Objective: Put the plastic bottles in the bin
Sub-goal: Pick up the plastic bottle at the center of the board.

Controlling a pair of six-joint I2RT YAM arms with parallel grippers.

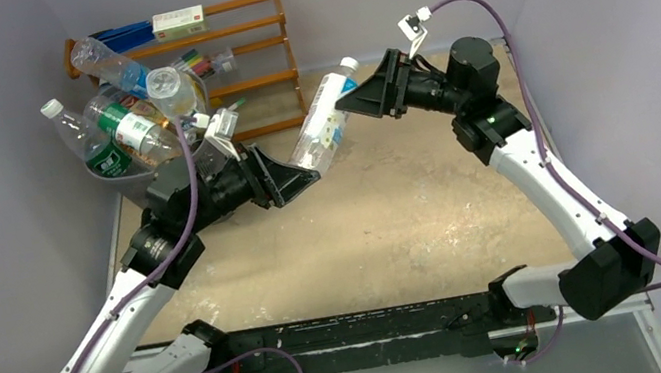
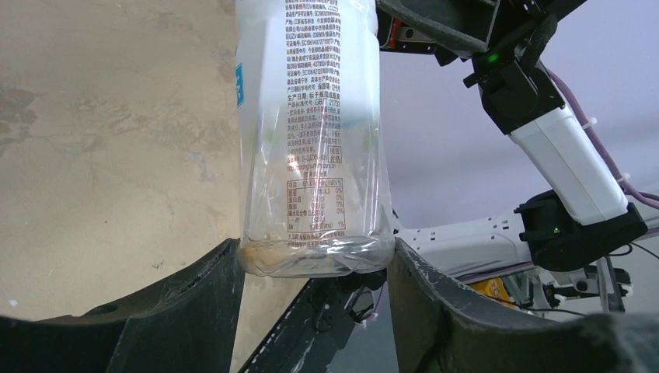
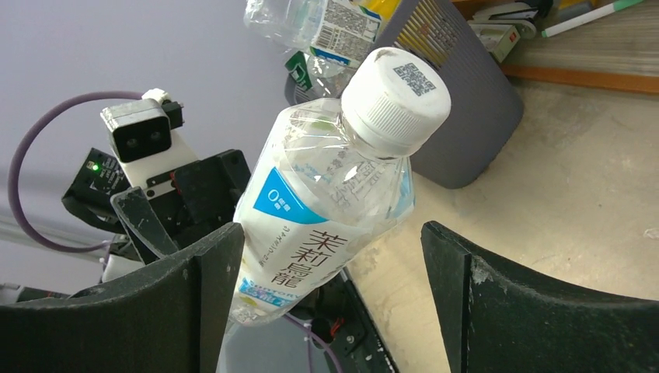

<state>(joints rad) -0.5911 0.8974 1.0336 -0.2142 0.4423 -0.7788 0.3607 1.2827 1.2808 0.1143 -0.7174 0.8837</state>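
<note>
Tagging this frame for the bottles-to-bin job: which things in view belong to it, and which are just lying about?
Job:
- white-capped bottle, base clamped in the left gripper, neck between the open jaws of the right gripper
- piled bottles heaped in the bin
- grey bin

Lying about:
- wooden rack
- markers on the rack
- white box on its top shelf

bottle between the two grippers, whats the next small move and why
Probably the right gripper should close on the bottle. Its jaws stand open, with a gap on one side of the neck, while the left gripper clamps the base. The left arm could then regrip it and swing it to the bin, which is on its side.
</note>
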